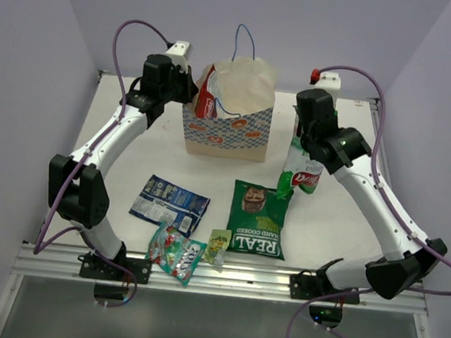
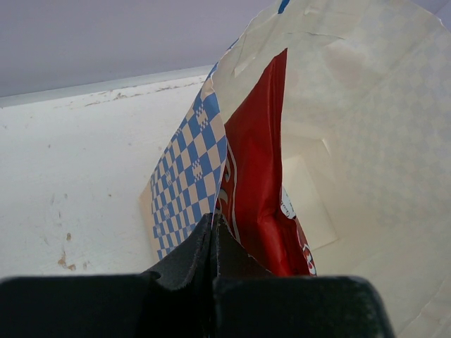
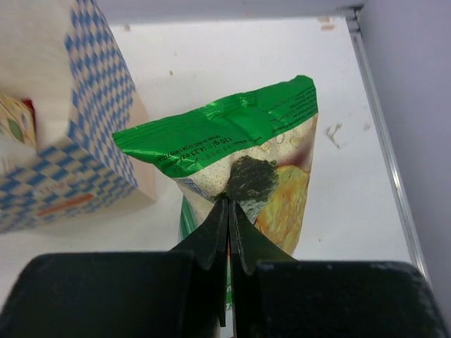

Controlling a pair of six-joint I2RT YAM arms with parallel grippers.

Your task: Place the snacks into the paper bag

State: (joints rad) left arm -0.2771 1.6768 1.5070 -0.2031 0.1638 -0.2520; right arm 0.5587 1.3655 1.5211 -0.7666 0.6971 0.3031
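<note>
Tabletop [image 1: 340, 220], white and scuffed, lavender walls [image 1: 30, 38], metal rail [image 1: 231, 277] at 6 o'clock. Paper bag [image 1: 227, 133], blue-checkered, at 12 o'clock, red-yellow packet [image 1: 207, 95] in its mouth. Left gripper [image 2: 213, 222] closed tight at that rim; what it pinches is unclear. Right gripper [image 3: 229, 204] clamped on green-white chip bag [image 3: 239, 134], 3 o'clock. Dark green packet [image 1: 258, 218] reads "REAL HAND COOKED", 6 o'clock. Dark blue packet [image 1: 169, 199], candy packet [image 1: 174, 252], sachet [image 1: 218, 247], 7 o'clock.

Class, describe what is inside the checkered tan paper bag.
A red-yellow crinkly packet stands inside the tan kraft paper bag, poking above its left rim. The bag's walls and the packet cover part of the bag's bottom, so other contents cannot be seen.
</note>
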